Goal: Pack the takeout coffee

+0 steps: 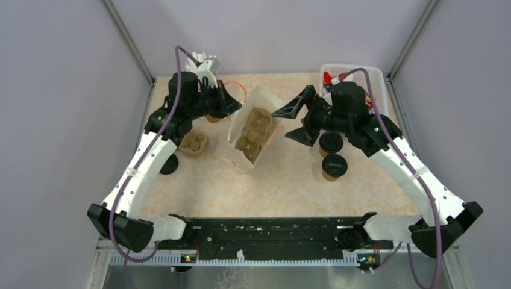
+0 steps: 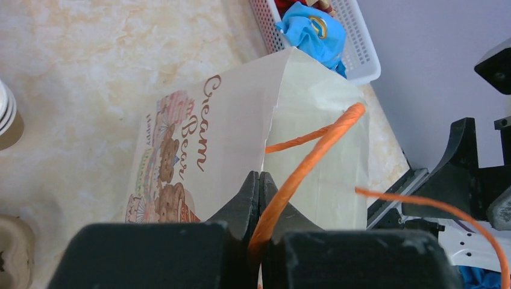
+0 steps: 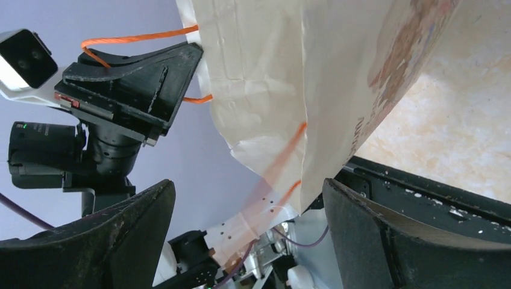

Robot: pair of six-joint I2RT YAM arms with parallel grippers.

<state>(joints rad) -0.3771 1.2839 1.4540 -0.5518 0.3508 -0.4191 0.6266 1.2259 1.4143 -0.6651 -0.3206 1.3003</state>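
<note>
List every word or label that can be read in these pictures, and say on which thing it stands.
"Cream Bear": brown script on the side of the paper bag, left wrist view.
Small print beside the bear drawing on that bag: too small to read.
Print on the bag in the right wrist view: blurred, unreadable.
No other text can be read.

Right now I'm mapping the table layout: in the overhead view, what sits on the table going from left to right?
black disc → beige pulp tray → paper bag → two black-lidded coffee cups
</note>
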